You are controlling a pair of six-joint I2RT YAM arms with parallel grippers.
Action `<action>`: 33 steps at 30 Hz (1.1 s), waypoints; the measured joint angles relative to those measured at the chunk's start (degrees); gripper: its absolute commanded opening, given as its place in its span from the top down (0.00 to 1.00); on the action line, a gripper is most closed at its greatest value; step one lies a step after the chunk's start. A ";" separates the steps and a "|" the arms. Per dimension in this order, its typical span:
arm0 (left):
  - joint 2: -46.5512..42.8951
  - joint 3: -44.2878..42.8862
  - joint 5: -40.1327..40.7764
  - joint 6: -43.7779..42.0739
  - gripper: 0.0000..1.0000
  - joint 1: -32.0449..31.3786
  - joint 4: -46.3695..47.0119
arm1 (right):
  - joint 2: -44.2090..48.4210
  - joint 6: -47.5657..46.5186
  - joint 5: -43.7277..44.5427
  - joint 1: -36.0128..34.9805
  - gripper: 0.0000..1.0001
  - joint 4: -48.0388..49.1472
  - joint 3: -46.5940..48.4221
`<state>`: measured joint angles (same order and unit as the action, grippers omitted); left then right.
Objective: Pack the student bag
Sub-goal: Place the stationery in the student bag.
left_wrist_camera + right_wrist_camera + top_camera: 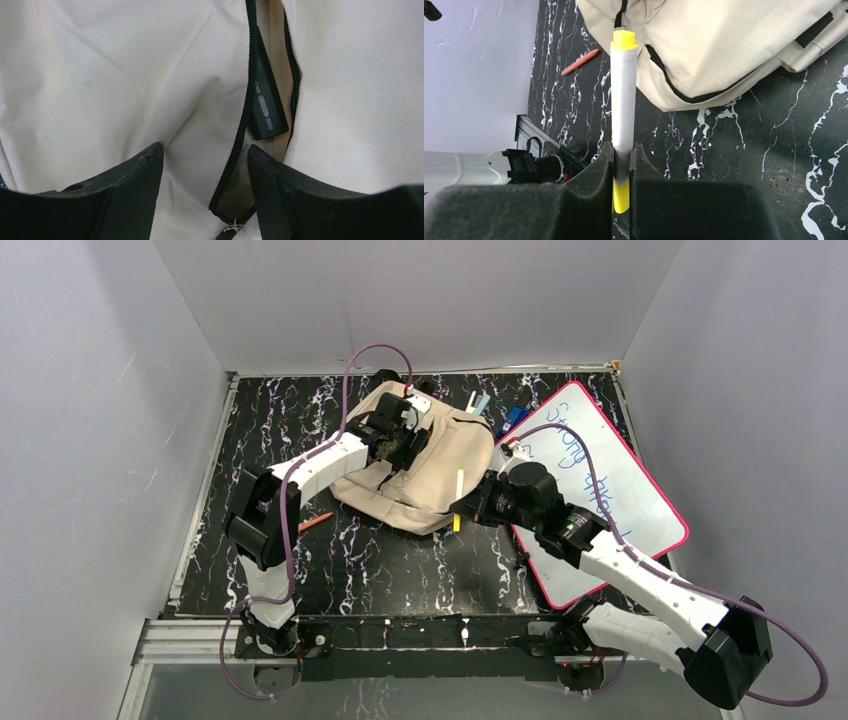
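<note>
yellow caps at both ends, white barrel: that marker (pixel 623 90) is pinched low on its barrel in your right claw (pixel 623 150), jaws clenched on it, with the near cap poking out behind the fingers. its long axis runs straight out from the claw. the far cap points at the student bag (pixel 724 45), which lies directly ahead, slumped on the black marbled tabletop (pixel 734 165). in the wrist view the cap reaches the bag's near edge, and by the look of it the marker is not yet inside.

your left claw (pixel 202 155) hangs released right over the cream fabric, a finger on either side of an open zipper (pixel 245 115) slit where a flat black box (pixel 267 107) lies tucked in. so the right arm carries the load and the left is nearer the opening. the move turns on lining the white marker's axis up with a slit.

further out, a red-orange pencil (pixel 314 522) lies loose left of the bag, and the pink-framed whiteboard (pixel 610 490) lies to its right.
</note>
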<state>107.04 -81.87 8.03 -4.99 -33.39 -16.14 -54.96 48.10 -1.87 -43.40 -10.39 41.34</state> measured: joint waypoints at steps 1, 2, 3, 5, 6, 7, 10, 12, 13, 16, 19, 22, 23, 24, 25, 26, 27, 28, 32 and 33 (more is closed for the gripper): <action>-0.11 0.50 -0.42 -0.24 0.36 -0.09 0.26 | -0.15 0.00 -0.02 0.00 1.00 0.00 0.00; -0.26 0.98 -0.81 -0.52 0.35 -0.20 0.46 | -0.37 0.00 -0.07 0.00 1.00 0.00 0.00; -0.48 1.49 -1.20 -0.83 0.35 -0.33 0.70 | -0.68 0.02 -0.15 0.00 1.00 0.00 0.00; -0.87 2.21 -1.40 -1.42 0.36 -0.68 0.87 | -1.29 0.07 -0.42 0.00 1.00 0.00 0.00; -0.96 2.43 -1.27 -1.68 0.38 -0.87 1.03 | -1.55 0.09 -0.55 0.00 1.00 0.00 0.00; -0.96 2.49 -1.03 -1.90 0.41 -0.98 1.11 | -1.70 0.15 -0.70 0.00 1.00 0.00 0.00; -0.96 2.58 1.77 -2.67 0.50 -1.36 1.31 | -1.97 0.22 -1.16 0.00 1.00 0.02 0.00; -0.96 2.60 4.68 -3.37 0.56 -1.44 1.62 | -1.99 0.22 -1.18 0.00 1.00 0.02 0.00; -0.96 2.64 6.34 -3.80 0.58 -1.57 1.90 | -1.99 0.22 -1.18 0.00 1.00 0.00 0.00; -0.96 2.71 11.34 -5.42 0.67 -1.84 3.13 | -1.99 0.22 -1.16 0.00 1.00 0.02 0.00; -0.96 3.32 15.08 -6.78 0.74 -1.99 4.76 | -1.99 0.24 -1.16 0.00 1.00 0.02 0.00; -1.05 4.39 17.22 -7.45 0.78 -2.16 6.45 | -2.10 0.42 -1.16 0.00 1.00 0.15 0.00; -1.22 4.76 17.66 -7.45 0.79 -2.16 6.95 | -2.27 0.59 -1.16 0.00 1.00 0.35 0.00; -1.60 5.22 17.94 -7.39 0.81 -2.14 7.43 | -2.49 0.79 -1.18 0.00 1.00 0.63 0.00; -2.16 5.77 18.05 -7.28 0.82 -2.14 7.78 | -2.91 1.20 -1.29 0.00 1.00 1.20 0.00; -2.99 6.45 18.08 -7.04 0.83 -2.14 8.31 | -3.54 1.60 -1.33 0.00 1.00 1.99 0.02; -3.93 7.04 17.97 -6.73 0.85 -2.14 8.68 | -4.11 1.95 -1.36 0.00 1.00 2.64 0.02; -4.87 7.56 17.81 -6.32 0.87 -2.14 8.98 | -4.87 2.58 -1.36 0.00 1.00 3.39 0.04; -8.52 10.12 16.55 -4.66 0.98 -2.12 11.37 | -9.88 4.98 -1.16 0.00 1.00 5.01 1.77; -9.38 10.80 16.17 -4.22 1.00 -2.12 11.87 | -11.34 5.81 -1.01 0.00 1.00 5.05 2.67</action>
<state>97.67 -71.07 24.21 -9.21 -35.51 -4.27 -66.30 53.91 -2.87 -43.40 -5.34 44.01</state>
